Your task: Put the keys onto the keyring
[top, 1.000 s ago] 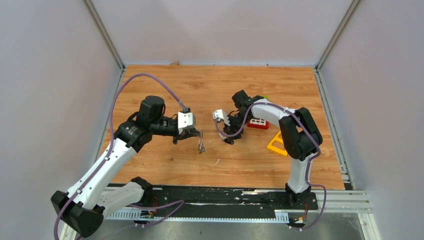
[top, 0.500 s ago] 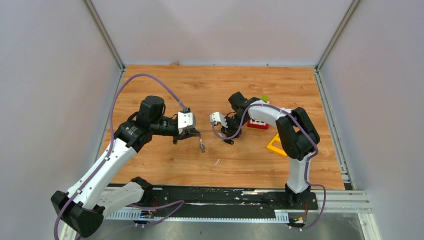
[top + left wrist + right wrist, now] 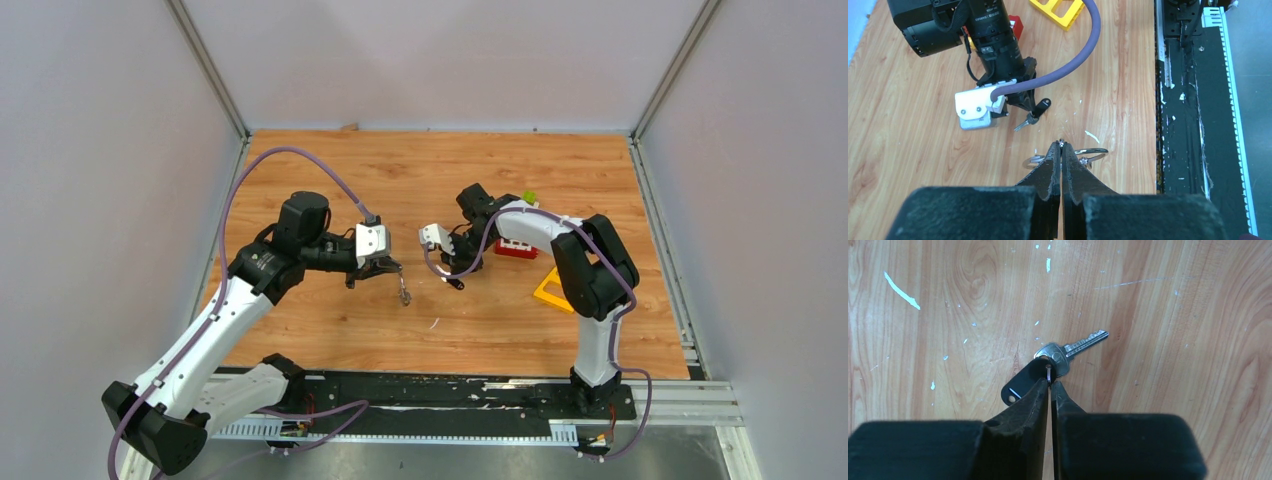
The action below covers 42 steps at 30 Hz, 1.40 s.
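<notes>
The table point(image 3: 1173, 315) is smooth varnished wood, flecked with white scuffs. The key point(image 3: 1075, 347) has a bright metal blade; its black part looks like glossy plastic. The ring point(image 3: 1096, 149) is thin shiny wire. The left fingers point(image 3: 1048, 172) are matt black, the cable point(image 3: 1095, 35) smooth purple, the frame point(image 3: 1068, 22) glossy yellow plastic.

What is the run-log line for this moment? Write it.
left gripper: shut on thin silver wire keyring | right gripper: shut on small black-tagged silver key | key not yet on keyring

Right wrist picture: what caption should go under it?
Right gripper pinches a small silver key with a black tag, wooden table behind.
</notes>
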Available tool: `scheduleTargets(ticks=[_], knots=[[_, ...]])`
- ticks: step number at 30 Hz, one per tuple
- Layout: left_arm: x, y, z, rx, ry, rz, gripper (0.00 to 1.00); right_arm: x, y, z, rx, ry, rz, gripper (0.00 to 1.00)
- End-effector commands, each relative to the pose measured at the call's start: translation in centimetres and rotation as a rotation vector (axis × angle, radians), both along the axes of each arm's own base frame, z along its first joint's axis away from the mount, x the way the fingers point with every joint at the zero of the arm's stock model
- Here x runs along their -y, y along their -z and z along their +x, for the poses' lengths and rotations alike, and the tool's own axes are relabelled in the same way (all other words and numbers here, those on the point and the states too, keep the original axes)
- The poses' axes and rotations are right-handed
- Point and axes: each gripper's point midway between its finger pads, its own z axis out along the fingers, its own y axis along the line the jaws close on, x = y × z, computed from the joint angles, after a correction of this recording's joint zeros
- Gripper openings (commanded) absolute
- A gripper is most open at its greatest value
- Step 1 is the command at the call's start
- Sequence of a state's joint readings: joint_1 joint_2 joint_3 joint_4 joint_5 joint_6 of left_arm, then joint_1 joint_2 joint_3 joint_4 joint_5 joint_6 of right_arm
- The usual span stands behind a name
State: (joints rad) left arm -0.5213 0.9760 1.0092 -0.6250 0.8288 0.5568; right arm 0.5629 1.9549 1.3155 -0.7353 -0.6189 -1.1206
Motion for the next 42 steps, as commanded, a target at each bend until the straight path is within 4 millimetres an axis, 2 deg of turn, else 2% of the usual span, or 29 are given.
scheduleTargets(ticks=[1,5,12,17,29,35,42], knots=[[0.0,-1.2,0.1,0.058,0.008,-0.030,0.00,-1.4,-1.7,0.7,0.040,-0.031,0.060,0.05],[0.0,-1.2,0.2,0.059,0.007,-0.028,0.00,-1.5,-2.1,0.4,0.033,-0.028,0.070,0.00],[-0.1,-1.3,0.6,0.072,-0.008,-0.024,0.00,-1.4,-3.9,-0.2,0.036,-0.006,0.098,0.00],[0.0,-1.4,1.2,0.060,-0.036,-0.033,0.00,-1.1,-6.1,-0.4,0.067,0.034,0.132,0.00],[1.2,-3.5,3.9,0.000,-0.130,-0.124,0.00,0.5,-11.8,-1.7,0.193,0.098,0.198,0.00],[2.5,-4.8,5.3,-0.084,-0.171,-0.201,0.00,0.4,-16.6,-3.4,0.241,0.113,0.324,0.00],[4.0,-5.9,6.0,-0.232,-0.183,-0.252,0.00,0.5,-22.9,-5.6,0.355,0.110,0.480,0.00]])
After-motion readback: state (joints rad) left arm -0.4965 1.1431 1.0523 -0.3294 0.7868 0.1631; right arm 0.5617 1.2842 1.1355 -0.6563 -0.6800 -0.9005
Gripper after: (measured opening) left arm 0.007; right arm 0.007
